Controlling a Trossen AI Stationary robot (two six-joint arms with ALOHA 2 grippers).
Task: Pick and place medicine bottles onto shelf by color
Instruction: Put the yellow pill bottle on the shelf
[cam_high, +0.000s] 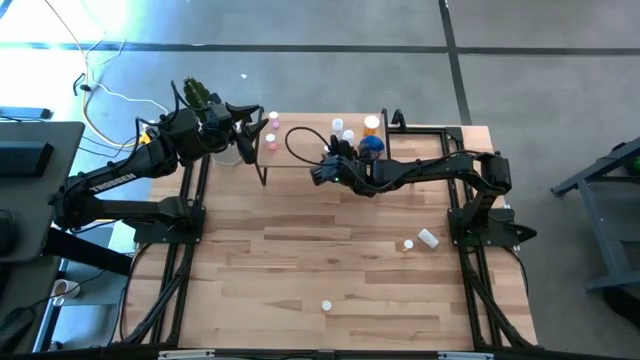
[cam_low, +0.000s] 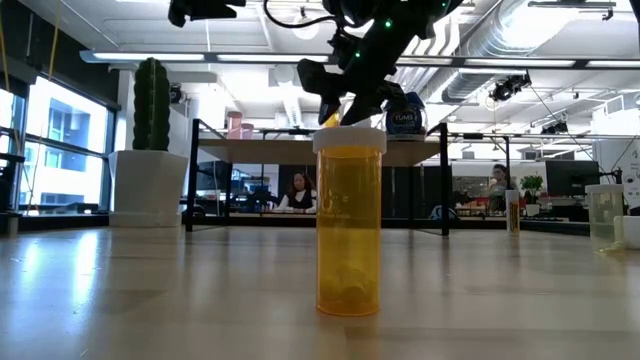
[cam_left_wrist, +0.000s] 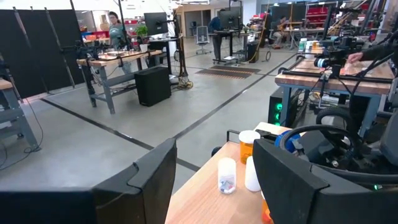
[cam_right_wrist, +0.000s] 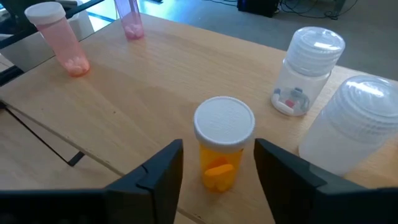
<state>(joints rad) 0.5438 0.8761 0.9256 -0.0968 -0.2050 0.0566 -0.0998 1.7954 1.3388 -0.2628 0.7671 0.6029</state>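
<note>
The light-wood shelf (cam_high: 285, 170) stands at the table's far edge. My right gripper (cam_high: 322, 172) is open over it. In the right wrist view its fingers (cam_right_wrist: 158, 174) stand on either side of a small orange bottle (cam_right_wrist: 222, 149) with a white cap. That bottle stands upright on the shelf board (cam_right_wrist: 124, 93). Two pink bottles (cam_right_wrist: 59, 37) stand at the shelf's left end, and clear and white ones (cam_right_wrist: 305, 71) stand nearer the blue bottle (cam_high: 372, 146). My left gripper (cam_high: 245, 135) is open and empty above the shelf's left end.
A cactus in a white pot (cam_low: 150, 150) stands beside the shelf's left end. One orange bottle (cam_low: 348, 225) stands upright near the table's front edge (cam_high: 326, 306). Two more small bottles (cam_high: 420, 240) are at the table's right. A black cable (cam_high: 300, 145) loops over the shelf.
</note>
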